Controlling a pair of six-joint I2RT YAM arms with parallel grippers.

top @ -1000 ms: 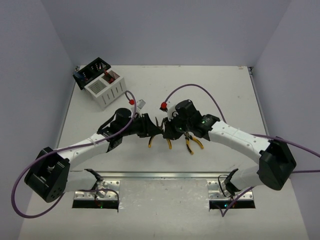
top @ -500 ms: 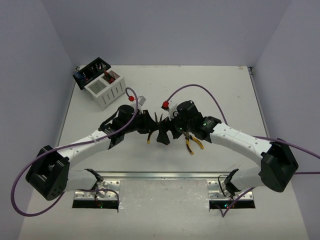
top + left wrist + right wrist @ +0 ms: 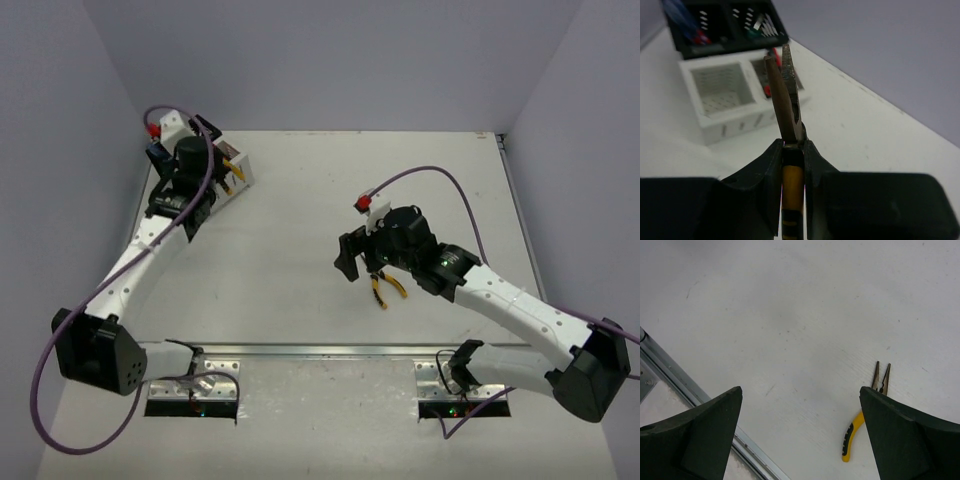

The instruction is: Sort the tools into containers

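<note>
My left gripper (image 3: 792, 145) is shut on the yellow-and-black handle of a pair of pliers (image 3: 785, 95). Their metal nose points out over the white container (image 3: 720, 90) in the left wrist view. The black container (image 3: 725, 25) behind it holds blue, red and green-handled tools, and a red tool lies in the second white compartment. From above, that gripper (image 3: 222, 172) hovers at the containers (image 3: 244, 166) in the far-left corner. My right gripper (image 3: 352, 268) stands wide open and empty at mid-table (image 3: 800, 430). A second pair of yellow-handled pliers (image 3: 383, 288) lies flat on the table just right of it (image 3: 865, 410).
A metal rail (image 3: 690, 395) runs along the table's near edge below the right gripper. Purple cables loop over both arms. The left wall stands close behind the containers.
Both grippers met at mid-table around a pair of pliers. The right gripper opened and drew back. The left arm swung to the far-left containers with the pliers.
</note>
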